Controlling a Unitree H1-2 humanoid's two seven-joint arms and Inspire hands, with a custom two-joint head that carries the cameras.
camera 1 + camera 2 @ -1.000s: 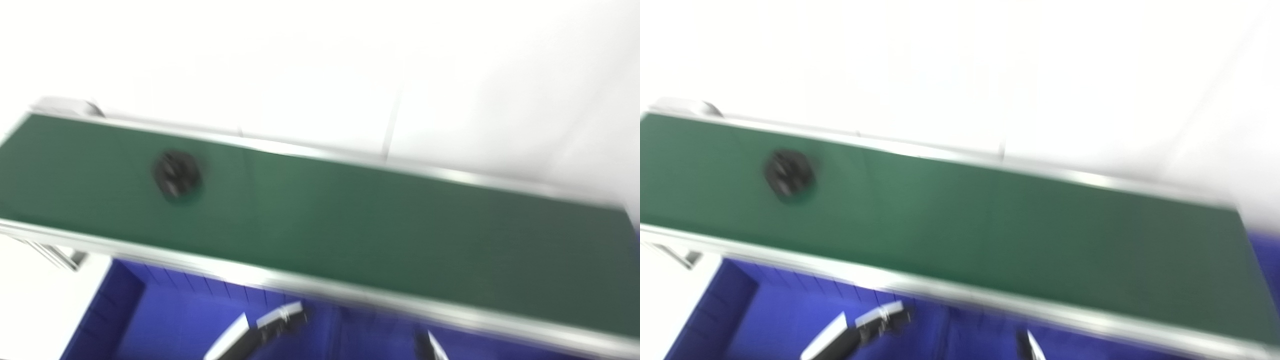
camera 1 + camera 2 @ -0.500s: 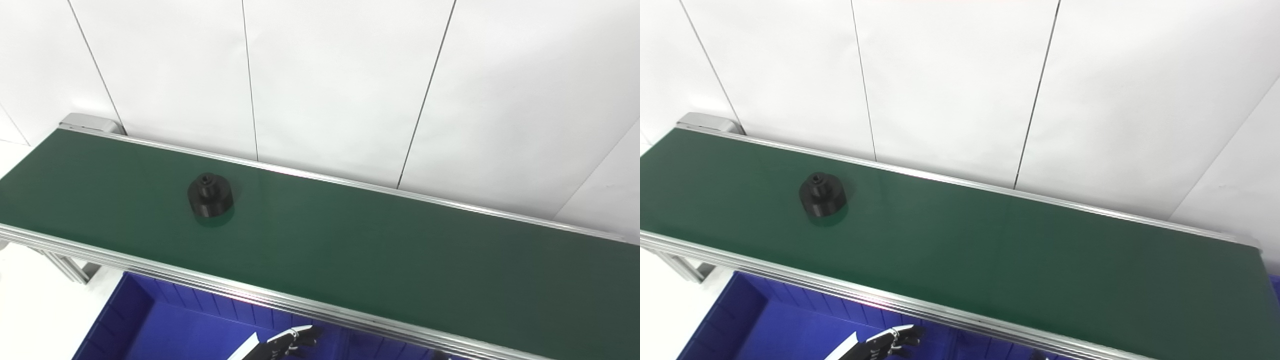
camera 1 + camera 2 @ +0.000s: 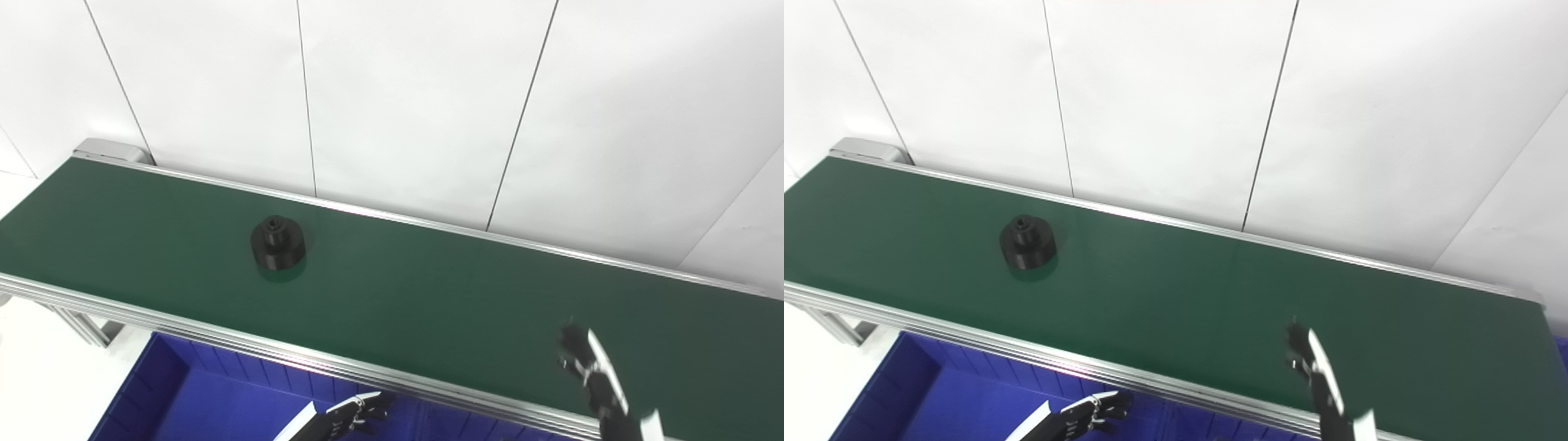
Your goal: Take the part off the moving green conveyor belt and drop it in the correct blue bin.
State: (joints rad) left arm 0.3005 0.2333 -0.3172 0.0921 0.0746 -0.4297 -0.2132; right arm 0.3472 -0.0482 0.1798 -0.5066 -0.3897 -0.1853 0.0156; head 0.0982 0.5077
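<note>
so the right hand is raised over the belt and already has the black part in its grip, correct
Not quite. The right hand is raised over the green belt, but it holds nothing. The black part sits alone on the belt, well off to the left of that hand. The left eye view shows the gap between them plainly.

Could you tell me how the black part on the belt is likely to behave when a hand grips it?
The black part looks like rigid, stepped plastic, so probably stiff. Its broad round base on the green belt suggests it resists tipping. On its side it could roll.
</note>
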